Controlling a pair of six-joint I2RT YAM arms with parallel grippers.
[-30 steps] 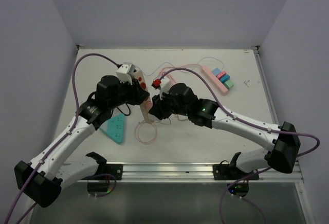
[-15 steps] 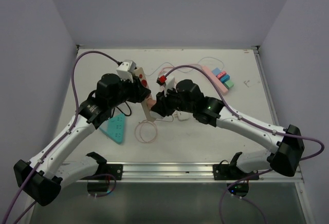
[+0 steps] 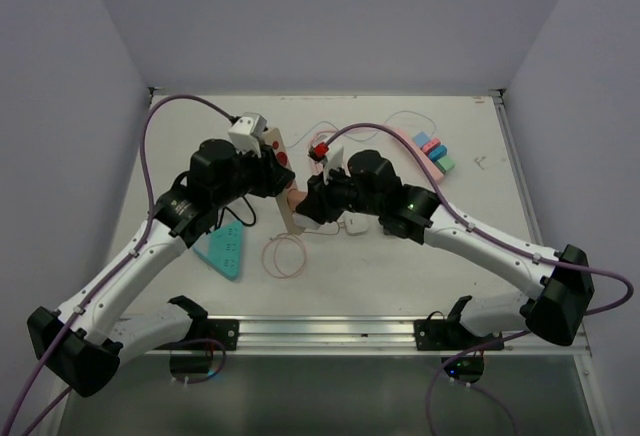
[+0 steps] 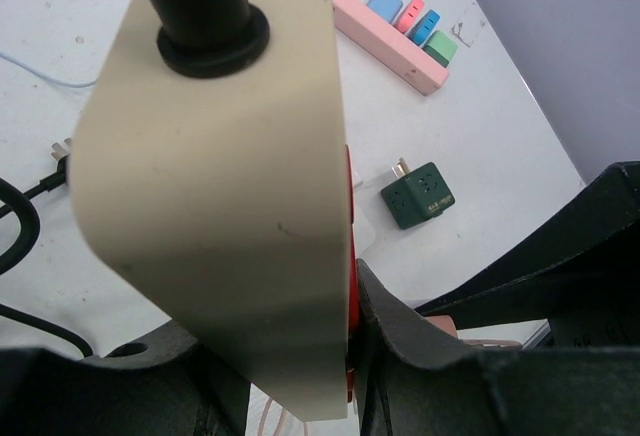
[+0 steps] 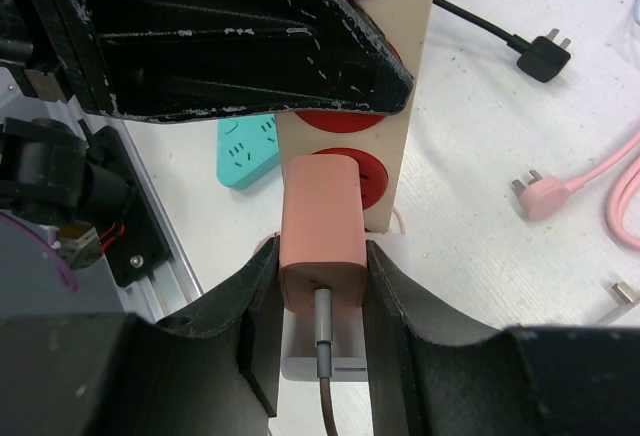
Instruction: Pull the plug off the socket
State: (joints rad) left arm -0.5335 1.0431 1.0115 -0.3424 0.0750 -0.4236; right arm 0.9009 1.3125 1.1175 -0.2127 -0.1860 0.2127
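Observation:
A beige power strip (image 3: 284, 196) with red sockets stands on end above the table. My left gripper (image 3: 268, 178) is shut on it; in the left wrist view the strip (image 4: 220, 206) fills the space between the black fingers (image 4: 420, 346). A pink plug (image 5: 320, 226) with a grey cable sits with its front end against a red socket (image 5: 372, 178) on the strip's face (image 5: 415, 106); its prongs are hidden. My right gripper (image 5: 320, 266) is shut on the plug's sides. In the top view the right gripper (image 3: 308, 204) is right beside the strip.
A teal power strip (image 3: 224, 252) lies at the left. A pink cable coil (image 3: 284, 256) and a white adapter (image 3: 353, 226) lie below the grippers. A pink strip with coloured plugs (image 3: 420, 151) is at the back right. A green adapter (image 4: 417, 195) and loose plugs (image 5: 545, 56) lie nearby.
Both grippers, with the strip and plug, have shifted slightly toward the far side and right. The white adapter on the table now shows beside the right gripper.

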